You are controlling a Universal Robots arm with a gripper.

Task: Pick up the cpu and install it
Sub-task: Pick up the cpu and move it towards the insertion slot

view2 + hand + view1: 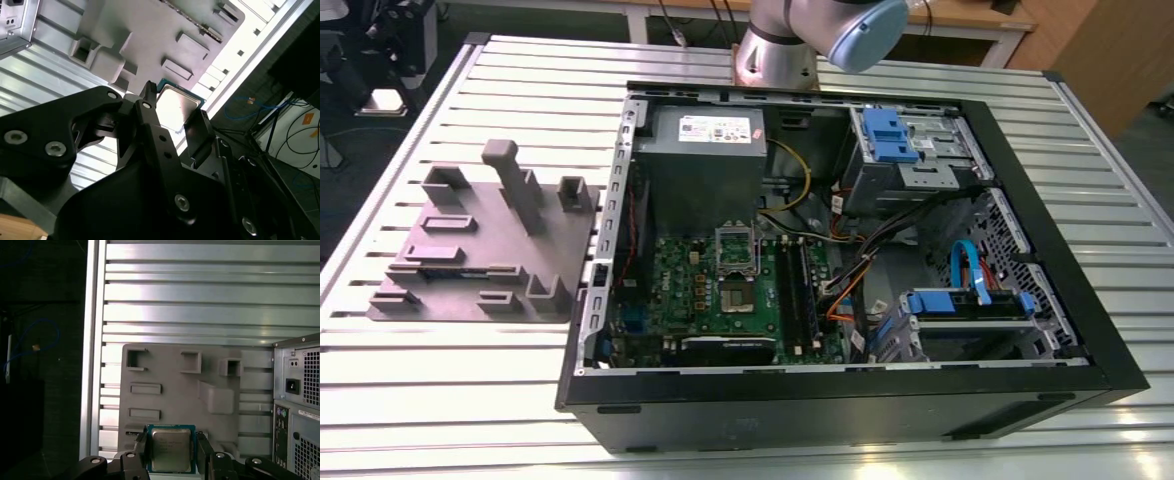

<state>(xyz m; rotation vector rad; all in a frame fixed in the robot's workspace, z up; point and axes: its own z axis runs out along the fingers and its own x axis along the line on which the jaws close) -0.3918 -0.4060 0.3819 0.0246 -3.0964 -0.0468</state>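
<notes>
- Gripper (171, 446) clamped on the cpu (170, 451), black fingers (141, 444) tight against two opposite edges, chip raised above the grey moulded plate (170, 370).
- Same hold in the second wrist view: cpu (179, 104) pinched flat between the two tips.
- Looks like the carry step: best held level, gripped by the edges alone, moved smoothly so nothing twists in the pinch.
- Chip: small flat square, thin and rigid, matte silvery lid, greenish rim.
- Plate: dull grey plastic, blocky pockets and raised ribs.
- Table (190, 290): shiny ribbed aluminium slats.
- In the exterior view, socket (736, 243) inside the open computer case (1067, 330): silver frame, dark centre.
</notes>
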